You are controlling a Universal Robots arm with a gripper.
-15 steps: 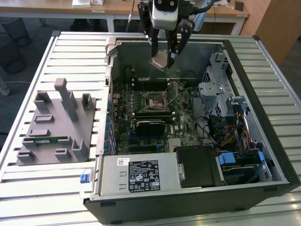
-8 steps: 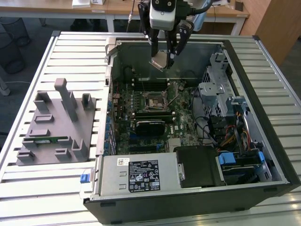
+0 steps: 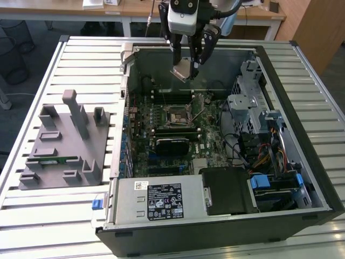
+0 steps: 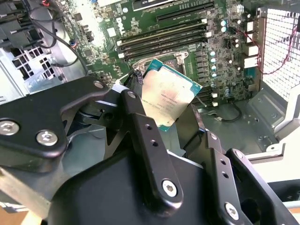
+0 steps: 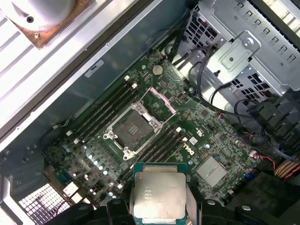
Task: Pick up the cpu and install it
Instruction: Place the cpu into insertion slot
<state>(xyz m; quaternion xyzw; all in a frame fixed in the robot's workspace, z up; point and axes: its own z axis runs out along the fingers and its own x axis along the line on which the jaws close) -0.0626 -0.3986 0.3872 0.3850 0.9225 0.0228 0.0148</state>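
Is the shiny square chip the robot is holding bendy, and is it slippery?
Probably stiff: the cpu looks flat though the gripper pinches it only by its edges. Likely light, being so thin. Its smooth metal top looks slippery, so it might slide if squeezed loosely.

The hand hides two edges of the cpu in the second wrist view.

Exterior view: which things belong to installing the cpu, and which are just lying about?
Job in hand:
cpu, gripped in the claw
open socket on the motherboard

Lying about:
grey stand
green memory stick on it
labelled power supply
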